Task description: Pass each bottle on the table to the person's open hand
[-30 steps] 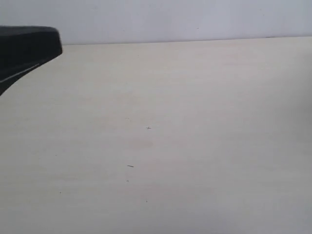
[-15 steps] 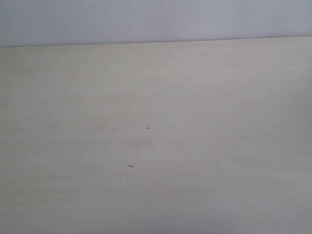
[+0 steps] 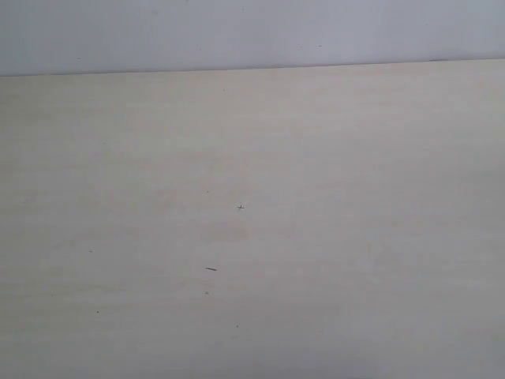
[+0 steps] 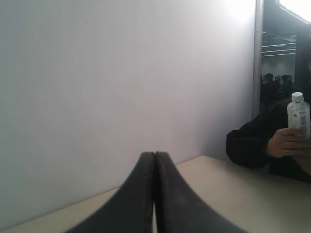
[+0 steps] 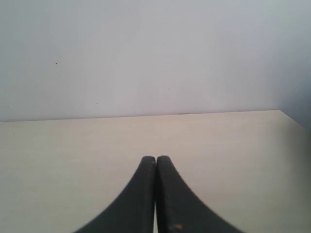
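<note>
Progress: no bottle stood on the desk (image 3: 331, 237) in any view, and one bottle (image 4: 299, 115) was already in the person's hand (image 4: 285, 143), so the handing-over looked finished or nearly so.
Left to do: probably nothing. The other bottles were out of sight, so where they had ended up could not be told.
Left jaws: pressed together with nothing between them, hanging over the desk and pointing at the wall (image 4: 121, 87).
Desk: pale beige wood grain, carrying only a few tiny dark specks (image 3: 241, 207) from its centre toward 7 o'clock in the exterior view. The pale wall ran along its 12 o'clock edge.
Right jaws: also pressed together and holding nothing, low over the bare desk.
Bottle's place: off the desk, upright in the person's curled fingers (image 4: 291, 137), past the desk's edge, with a black sleeve (image 4: 248, 145) behind the hand.
Bottle's look: small, clear plastic, with a white cap and a whitish label with fine dark print. The label's colours were too small to make out.
</note>
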{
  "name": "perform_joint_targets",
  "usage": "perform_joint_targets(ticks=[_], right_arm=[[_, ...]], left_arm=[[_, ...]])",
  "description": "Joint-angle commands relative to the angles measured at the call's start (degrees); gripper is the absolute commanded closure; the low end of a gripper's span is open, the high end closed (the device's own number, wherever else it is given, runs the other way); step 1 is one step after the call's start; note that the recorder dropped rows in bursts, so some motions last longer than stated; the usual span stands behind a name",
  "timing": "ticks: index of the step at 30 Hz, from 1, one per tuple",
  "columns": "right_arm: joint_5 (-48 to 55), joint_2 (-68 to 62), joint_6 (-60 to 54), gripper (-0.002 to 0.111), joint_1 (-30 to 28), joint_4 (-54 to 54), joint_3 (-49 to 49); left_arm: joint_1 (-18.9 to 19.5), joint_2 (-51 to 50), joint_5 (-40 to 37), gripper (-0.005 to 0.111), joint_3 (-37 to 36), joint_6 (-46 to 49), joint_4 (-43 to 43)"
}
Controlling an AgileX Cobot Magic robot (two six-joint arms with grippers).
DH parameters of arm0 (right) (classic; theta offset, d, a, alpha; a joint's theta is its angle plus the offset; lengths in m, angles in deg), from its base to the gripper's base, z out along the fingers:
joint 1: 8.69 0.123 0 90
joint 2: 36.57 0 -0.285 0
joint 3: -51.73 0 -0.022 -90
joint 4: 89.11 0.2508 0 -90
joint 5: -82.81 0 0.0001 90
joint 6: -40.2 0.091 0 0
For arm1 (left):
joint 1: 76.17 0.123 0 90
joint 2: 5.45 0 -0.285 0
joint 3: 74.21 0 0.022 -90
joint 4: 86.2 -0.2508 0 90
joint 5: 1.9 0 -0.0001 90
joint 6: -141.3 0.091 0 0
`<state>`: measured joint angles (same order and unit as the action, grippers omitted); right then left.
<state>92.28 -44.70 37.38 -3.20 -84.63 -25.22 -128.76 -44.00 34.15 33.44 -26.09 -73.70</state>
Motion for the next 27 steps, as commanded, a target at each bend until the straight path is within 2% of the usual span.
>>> perform_joint_targets(ticks=[1,21,23,24,25,26,27], right_arm=[[-0.65,0.35,-0.03,0.108,-0.17,-0.09,-0.27],[-0.65,0.35,-0.03,0.108,-0.17,0.06,-0.27],[-0.65,0.35,-0.03,0.108,-0.17,0.06,-0.27],[-0.65,0.35,-0.03,0.108,-0.17,0.06,-0.27],[-0.65,0.35,-0.03,0.108,-0.17,0.06,-0.27],[-0.65,0.35,-0.03,0.108,-0.17,0.06,-0.27],[-0.65,0.35,-0.03,0.108,-0.17,0.06,-0.27]], left_arm=[[0.13,0.12,-0.05,0.107,-0.3,0.3,0.6],[0.87,0.12,-0.15,0.107,-0.3,0.27,0.46],[5.13,0.12,-0.15,0.107,-0.3,0.27,0.25],[10.1,0.12,-0.15,0.107,-0.3,0.27,0.25],[13.0,0.12,-0.15,0.107,-0.3,0.27,0.25],[19.06,0.12,-0.15,0.107,-0.3,0.27,0.25],[21.43,0.12,-0.15,0.107,-0.3,0.27,0.25]])
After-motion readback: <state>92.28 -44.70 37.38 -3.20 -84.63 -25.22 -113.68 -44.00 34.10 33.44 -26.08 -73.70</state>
